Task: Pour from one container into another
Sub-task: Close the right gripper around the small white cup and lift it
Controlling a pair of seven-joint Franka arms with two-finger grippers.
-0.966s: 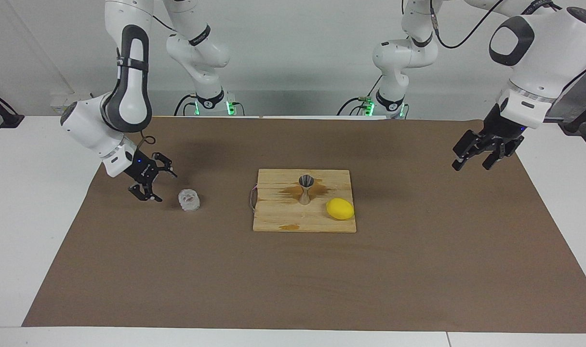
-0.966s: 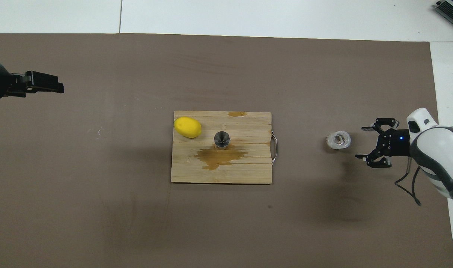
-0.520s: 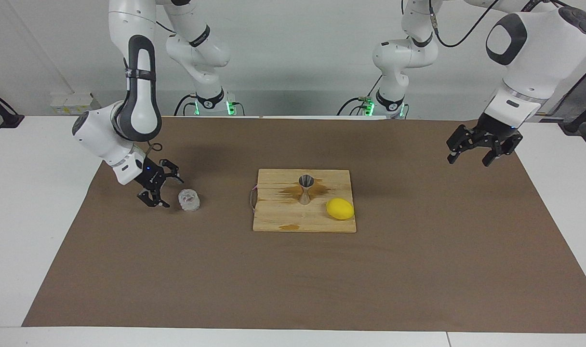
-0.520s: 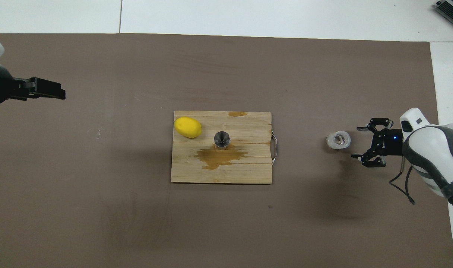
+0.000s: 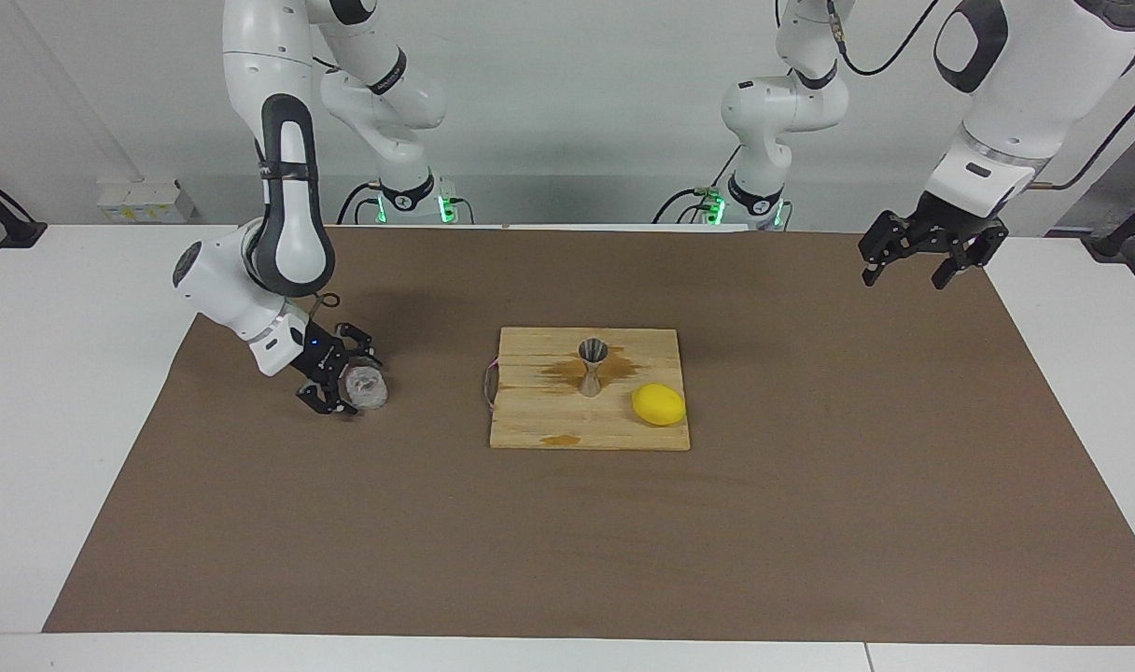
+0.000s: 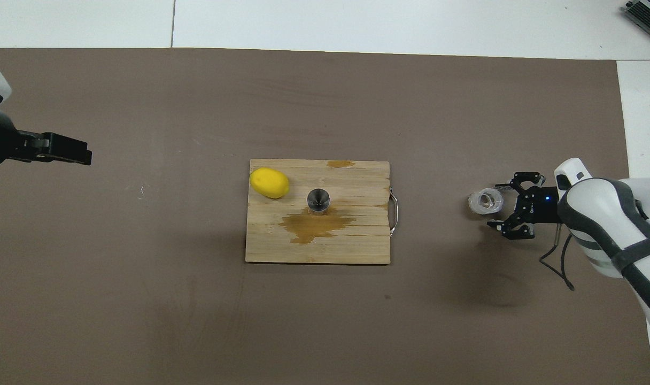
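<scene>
While the clear bumpy cup (image 5: 368, 388) is sitting on the brown mat (image 5: 810, 485) toward the right arm's end of the desk (image 5: 45, 392), the right gripper (image 5: 344, 377) is reaching low beside it, its fingers (image 6: 502, 186) spread wide and flanking the cup without clasping it. No readable writing is showing anywhere. The silver jigger (image 5: 593, 366) is standing upright on the wooden board (image 5: 549, 420), at a brown stain, with a lemon (image 5: 659, 404) near it. The left gripper (image 5: 920, 264) is waiting raised over the mat's edge, its fingers released and holding nothing.
</scene>
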